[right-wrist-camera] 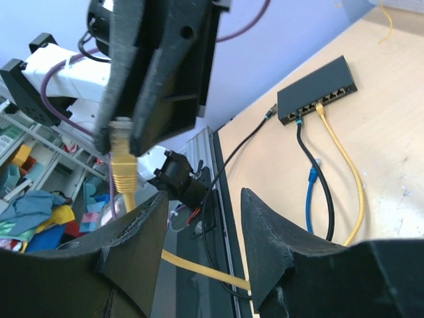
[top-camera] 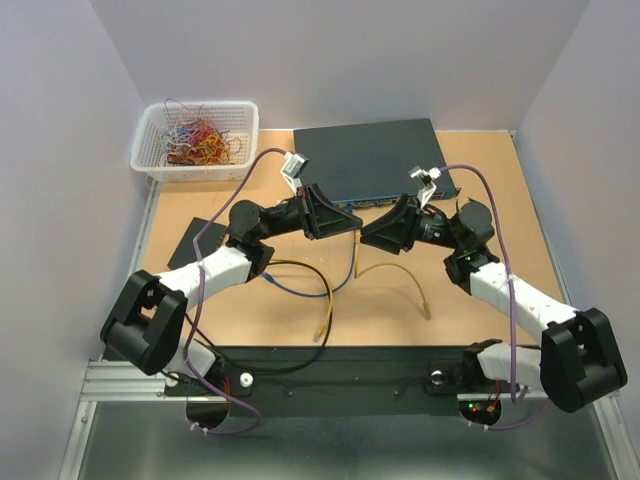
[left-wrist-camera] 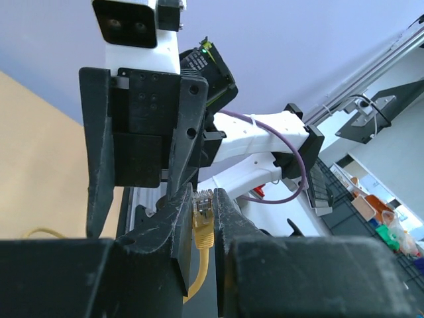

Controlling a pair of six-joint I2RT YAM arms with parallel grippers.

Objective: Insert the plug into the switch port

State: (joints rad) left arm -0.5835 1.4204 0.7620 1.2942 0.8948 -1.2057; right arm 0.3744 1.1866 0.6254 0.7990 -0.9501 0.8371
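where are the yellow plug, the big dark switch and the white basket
yellow plug [left-wrist-camera: 202,224]: left wrist view, on its yellow boot, below the clear tip
big dark switch [top-camera: 365,158]: top external view, on the middle of its top face
white basket [top-camera: 195,172]: top external view, on its near wall

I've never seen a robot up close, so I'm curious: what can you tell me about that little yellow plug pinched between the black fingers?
The yellow plug is the end of a network cable. It has a small clear plastic tip with a yellow boot behind it that looks like soft plastic. A thin yellow cable trails away from the boot. The plug is held up in the air, clamped on both sides by the black fingers of the left gripper, with its clear tip near the fingertips. It looks undamaged.
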